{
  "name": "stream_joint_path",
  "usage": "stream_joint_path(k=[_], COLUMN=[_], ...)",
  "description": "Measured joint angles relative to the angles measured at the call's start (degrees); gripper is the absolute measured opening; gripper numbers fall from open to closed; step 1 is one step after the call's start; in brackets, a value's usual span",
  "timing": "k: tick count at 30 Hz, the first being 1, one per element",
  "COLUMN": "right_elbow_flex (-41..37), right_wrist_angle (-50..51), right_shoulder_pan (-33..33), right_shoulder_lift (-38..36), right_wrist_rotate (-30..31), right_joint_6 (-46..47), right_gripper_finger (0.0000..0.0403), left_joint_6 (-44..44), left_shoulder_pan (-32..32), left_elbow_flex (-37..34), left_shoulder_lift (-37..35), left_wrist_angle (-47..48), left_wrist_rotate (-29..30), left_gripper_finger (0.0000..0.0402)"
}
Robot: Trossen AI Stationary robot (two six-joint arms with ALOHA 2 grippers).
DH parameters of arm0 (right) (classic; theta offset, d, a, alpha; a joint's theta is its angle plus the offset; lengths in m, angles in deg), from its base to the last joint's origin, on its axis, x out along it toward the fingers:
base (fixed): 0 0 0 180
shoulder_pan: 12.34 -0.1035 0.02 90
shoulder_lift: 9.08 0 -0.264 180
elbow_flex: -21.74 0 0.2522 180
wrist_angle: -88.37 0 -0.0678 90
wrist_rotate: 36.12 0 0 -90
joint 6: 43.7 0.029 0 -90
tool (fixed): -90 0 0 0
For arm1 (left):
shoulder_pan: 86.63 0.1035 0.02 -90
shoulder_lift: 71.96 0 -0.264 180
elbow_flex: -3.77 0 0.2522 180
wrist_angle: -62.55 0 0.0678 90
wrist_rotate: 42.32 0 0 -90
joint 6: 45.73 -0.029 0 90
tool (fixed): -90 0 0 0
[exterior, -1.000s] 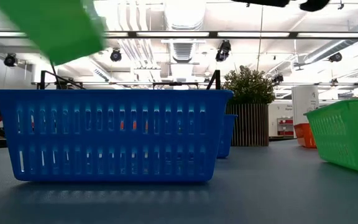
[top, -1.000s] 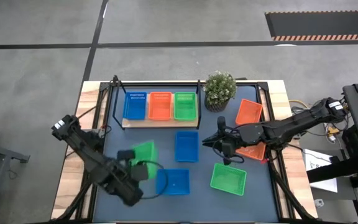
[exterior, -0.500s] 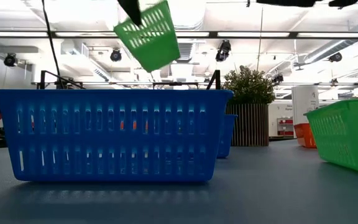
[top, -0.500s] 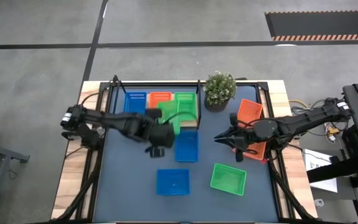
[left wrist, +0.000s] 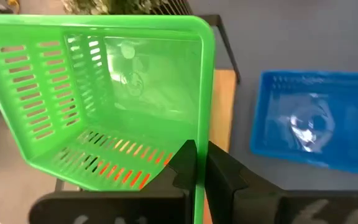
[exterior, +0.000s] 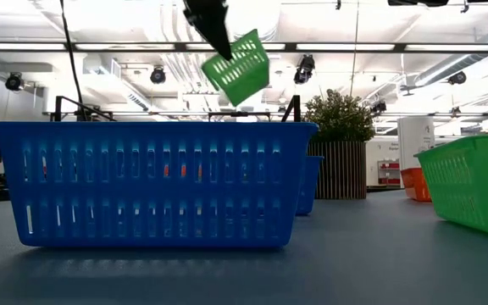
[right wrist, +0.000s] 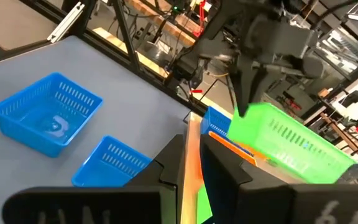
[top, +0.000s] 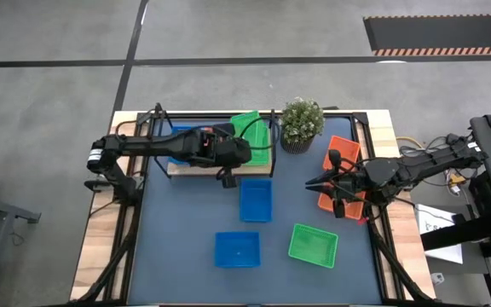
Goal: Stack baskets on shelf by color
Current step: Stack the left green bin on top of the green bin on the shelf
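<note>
Left gripper (top: 239, 150) holds a green basket (top: 247, 130) tilted over the shelf (top: 196, 167) — right gripper (top: 335, 182) empty in the air.

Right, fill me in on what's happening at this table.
The left claw is shut on the rim of a green basket, holding it tilted in the air over the shelf. The right claw is empty in the air over the table's right side. Two blue baskets and another green one sit loose on the table.
</note>
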Motion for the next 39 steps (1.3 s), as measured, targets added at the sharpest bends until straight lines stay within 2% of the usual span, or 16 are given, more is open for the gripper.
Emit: stream_joint_path(k=[6, 11, 19, 30, 39], right_elbow_flex=[-0.4, -0.4, -0.4, -0.4, -0.4], right_wrist_angle=[0.0, 0.0, 0.0, -0.1, -0.1], right_shoulder_pan=[0.0, 0.0, 0.0, 0.0, 0.0], right_shoulder_lift=[-0.6, -0.6, -0.6, -0.6, -0.6], right_wrist_rotate=[0.0, 0.0, 0.0, 0.0, 0.1], right_joint_6=[0.0, 0.0, 0.2, 0.2, 0.7], right_gripper_finger=[0.0043, 0.0043, 0.0043, 0.0043, 0.0043], left_joint_6=[-2.7, -1.7, -1.2, 1.3, 1.3], left_shoulder_pan=[3.0, 4.8, 4.8, 5.0, 5.1], left_elbow_flex=[-6.0, -10.6, -16.7, -20.4, -21.4], left_shoulder_lift=[0.0, 0.0, 0.0, 0.0, 0.0], left_wrist_angle=[-8.5, -13.3, -23.6, -27.5, -29.1], left_wrist_rotate=[0.0, -0.1, -2.1, -2.4, -2.4], left_gripper_finger=[0.0000, 0.0000, 0.0000, 0.0002, 0.0049])
